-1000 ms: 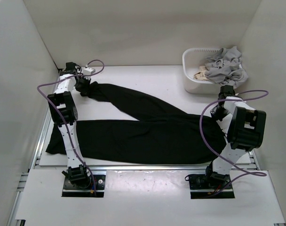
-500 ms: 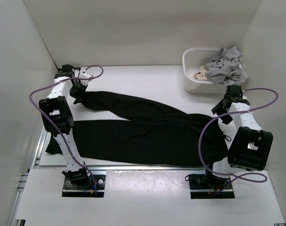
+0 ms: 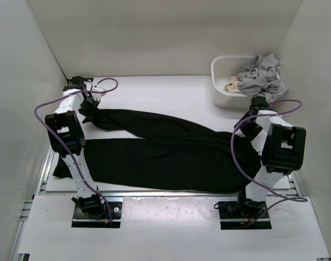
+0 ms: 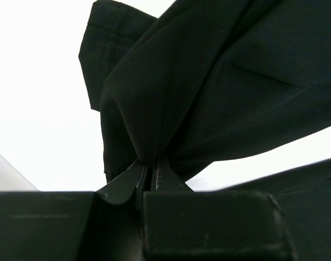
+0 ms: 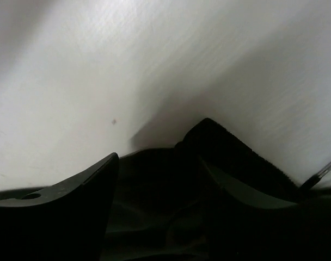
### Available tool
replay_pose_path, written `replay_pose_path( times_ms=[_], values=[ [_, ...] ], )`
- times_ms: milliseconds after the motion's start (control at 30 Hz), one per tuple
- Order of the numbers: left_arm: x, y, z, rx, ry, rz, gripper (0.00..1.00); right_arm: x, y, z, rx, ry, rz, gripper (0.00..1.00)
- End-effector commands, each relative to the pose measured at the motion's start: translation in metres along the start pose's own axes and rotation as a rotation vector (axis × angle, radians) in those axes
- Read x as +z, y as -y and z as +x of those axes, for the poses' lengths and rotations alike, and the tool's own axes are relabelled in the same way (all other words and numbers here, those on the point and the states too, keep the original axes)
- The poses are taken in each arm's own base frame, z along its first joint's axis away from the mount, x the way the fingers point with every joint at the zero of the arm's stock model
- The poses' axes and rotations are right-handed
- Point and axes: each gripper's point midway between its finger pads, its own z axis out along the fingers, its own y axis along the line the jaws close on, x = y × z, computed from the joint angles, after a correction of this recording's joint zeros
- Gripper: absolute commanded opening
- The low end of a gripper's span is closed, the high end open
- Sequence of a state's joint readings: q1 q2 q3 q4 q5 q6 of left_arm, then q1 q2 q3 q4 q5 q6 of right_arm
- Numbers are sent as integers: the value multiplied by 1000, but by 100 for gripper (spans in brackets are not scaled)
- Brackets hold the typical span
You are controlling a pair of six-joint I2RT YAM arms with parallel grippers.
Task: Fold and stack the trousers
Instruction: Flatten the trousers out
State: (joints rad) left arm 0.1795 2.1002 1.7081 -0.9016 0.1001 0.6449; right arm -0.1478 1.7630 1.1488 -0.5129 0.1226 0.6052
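Note:
The black trousers point(image 3: 171, 155) lie spread across the table, legs pointing left and waist to the right. My left gripper point(image 3: 90, 110) is shut on the cuff end of the far leg. In the left wrist view the jaws point(image 4: 151, 167) pinch a bunched fold of the black trousers point(image 4: 220, 81), and the cuff hem hangs behind it. My right gripper point(image 3: 252, 128) sits low at the waist end. In the right wrist view my right gripper point(image 5: 160, 163) stands open, with the trousers' waistband point(image 5: 154, 190) lying loose between the fingers.
A white basket point(image 3: 222, 93) stands at the back right, holding light grey garments point(image 3: 261, 73) and a beige cloth point(image 3: 231, 85). White walls close in on the left, back and right. The near leg's cuff point(image 3: 61, 168) reaches the table's left edge.
My right gripper has opened and let go of the waist; its arm swung out and came back over the waistband. My left gripper drew the far leg slightly left, straightening it.

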Motion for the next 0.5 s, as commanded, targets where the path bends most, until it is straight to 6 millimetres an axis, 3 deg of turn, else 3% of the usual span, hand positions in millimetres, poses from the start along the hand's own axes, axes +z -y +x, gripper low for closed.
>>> replay_pose_path(
  times_ms=[0, 100, 133, 233, 300, 367, 467],
  values=[
    [-27, -23, -11, -52, 43, -80, 14, 4, -5, 29, -22, -57, -7, 64],
    [-35, -34, -26, -80, 91, -96, 14, 7, 7, 37, 0, -61, 35, 44],
    [-39, -38, -32, -78, 104, -105, 14, 7, 7, 37, 0, -61, 35, 30],
    [-57, -49, -49, -83, 155, -141, 14, 10, 14, 32, -15, -51, 85, 0],
    [-72, -56, -60, -78, 194, -168, 14, -1, 19, 12, 12, 18, 96, 0],
    [-104, -66, -79, -78, 269, -220, 14, -17, 15, -5, 21, 98, 72, 0],
    [-150, -66, -90, -67, 370, -247, 14, -62, 17, -22, 57, 249, 27, 0]
  ],
)
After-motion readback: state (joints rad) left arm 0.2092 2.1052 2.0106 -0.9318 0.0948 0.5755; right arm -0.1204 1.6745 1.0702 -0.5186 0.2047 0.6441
